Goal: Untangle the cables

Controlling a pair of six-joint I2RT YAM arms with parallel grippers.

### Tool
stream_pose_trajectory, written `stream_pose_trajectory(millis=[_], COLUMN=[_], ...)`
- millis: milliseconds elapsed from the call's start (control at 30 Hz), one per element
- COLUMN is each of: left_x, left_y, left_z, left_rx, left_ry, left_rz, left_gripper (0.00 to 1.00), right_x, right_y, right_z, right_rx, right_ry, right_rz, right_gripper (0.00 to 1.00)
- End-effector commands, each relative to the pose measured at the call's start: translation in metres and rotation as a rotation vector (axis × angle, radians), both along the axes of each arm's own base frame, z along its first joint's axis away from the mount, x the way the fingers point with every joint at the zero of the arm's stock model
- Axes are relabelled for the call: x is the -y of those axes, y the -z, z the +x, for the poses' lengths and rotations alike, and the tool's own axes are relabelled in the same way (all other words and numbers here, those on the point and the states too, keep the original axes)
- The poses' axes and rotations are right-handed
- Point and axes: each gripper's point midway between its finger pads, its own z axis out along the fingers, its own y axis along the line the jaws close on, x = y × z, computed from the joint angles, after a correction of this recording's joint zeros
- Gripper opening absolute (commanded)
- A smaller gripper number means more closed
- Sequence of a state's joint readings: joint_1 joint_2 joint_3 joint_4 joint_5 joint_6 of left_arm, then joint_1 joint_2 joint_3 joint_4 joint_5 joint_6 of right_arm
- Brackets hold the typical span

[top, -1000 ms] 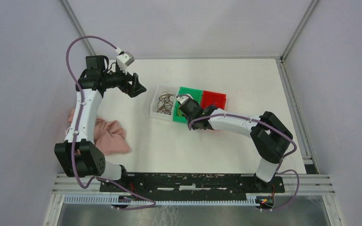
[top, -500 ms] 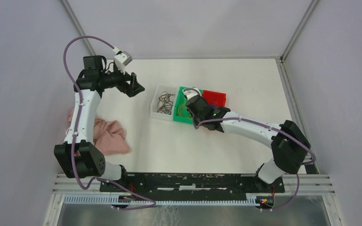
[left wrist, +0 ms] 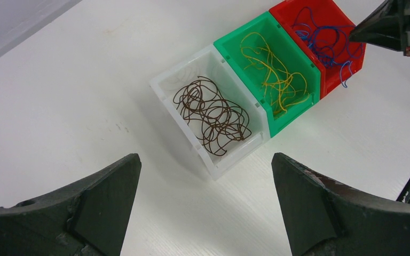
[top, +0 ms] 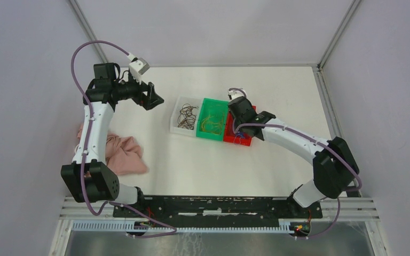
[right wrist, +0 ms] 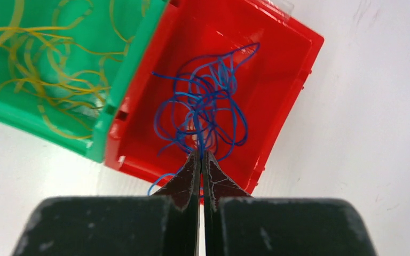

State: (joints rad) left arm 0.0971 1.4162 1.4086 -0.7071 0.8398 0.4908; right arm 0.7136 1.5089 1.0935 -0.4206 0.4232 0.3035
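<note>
Three small bins stand side by side. The clear bin (left wrist: pixel 208 58) holds dark brown wire strands (left wrist: pixel 212 114). The green bin (left wrist: pixel 293 112) holds yellow-orange strands (left wrist: pixel 275 72). The red bin (right wrist: pixel 277 90) holds blue strands (right wrist: pixel 205 106). My right gripper (right wrist: pixel 201 154) hangs over the red bin, shut on a blue strand that runs up to its tips. It shows in the top view (top: pixel 238 109) over that bin (top: pixel 238 140). My left gripper (left wrist: pixel 205 176) is open and empty, above the table left of the bins (top: pixel 152 98).
A pink cloth (top: pixel 120 154) lies at the table's left side. Purple hoses run along both arms. Walls close the table at the back and sides.
My right gripper has moved right, from over the green bin to over the red bin. The left arm has barely moved.
</note>
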Motion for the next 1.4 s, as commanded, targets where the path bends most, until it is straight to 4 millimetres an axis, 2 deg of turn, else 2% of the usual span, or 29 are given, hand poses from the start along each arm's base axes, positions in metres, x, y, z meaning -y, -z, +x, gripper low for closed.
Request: stream_pose_trajectory(millis=[0, 300, 533, 733, 800, 967, 1000, 1133, 1233, 1300, 1367], left_x=[0.002, 0.002, -0.001, 0.000, 0.001, 0.001, 0.001, -0.003, -0.007, -0.010, -0.013], left_y=[-0.025, -0.015, 0.004, 0.007, 0.003, -0.003, -0.003, 0.002, 0.005, 0.007, 0.012], left_z=[-0.003, 0.001, 0.000, -0.003, -0.004, -0.008, -0.009, -0.009, -0.006, -0.003, 0.001], left_rx=[0.071, 0.034, 0.003, 0.000, 0.014, 0.033, 0.035, 0.037, 0.040, 0.046, 0.058], left_ry=[0.006, 0.006, -0.008, -0.005, -0.006, -0.011, -0.011, -0.043, -0.077, -0.101, -0.131], left_rz=[-0.020, -0.034, -0.023, -0.028, -0.030, -0.033, -0.032, -0.020, -0.005, 0.000, -0.003], left_gripper=[0.99, 0.99, 0.99, 0.99, 0.99, 0.99, 0.99, 0.99, 0.99, 0.99, 0.99], right_x=[0.007, -0.006, -0.009, -0.005, -0.007, -0.013, -0.013, -0.007, 0.005, 0.018, 0.037], right_y=[0.019, 0.057, 0.067, 0.062, 0.052, -0.009, -0.020, -0.055, -0.071, -0.083, -0.092], right_z=[0.010, 0.033, 0.041, 0.042, 0.043, 0.049, 0.048, 0.042, 0.036, 0.030, 0.028], right_rx=[-0.059, -0.126, -0.130, -0.118, -0.110, -0.035, -0.030, 0.001, 0.018, 0.036, 0.070], right_ry=[0.036, 0.036, 0.039, 0.042, 0.033, 0.015, 0.012, 0.013, 0.030, 0.047, 0.082], right_rz=[-0.038, -0.101, -0.125, -0.127, -0.111, -0.046, -0.040, -0.026, -0.027, -0.015, 0.030], right_gripper=[0.00, 0.00, 0.02, 0.44, 0.48, 0.40, 0.42, 0.58, 0.67, 0.72, 0.81])
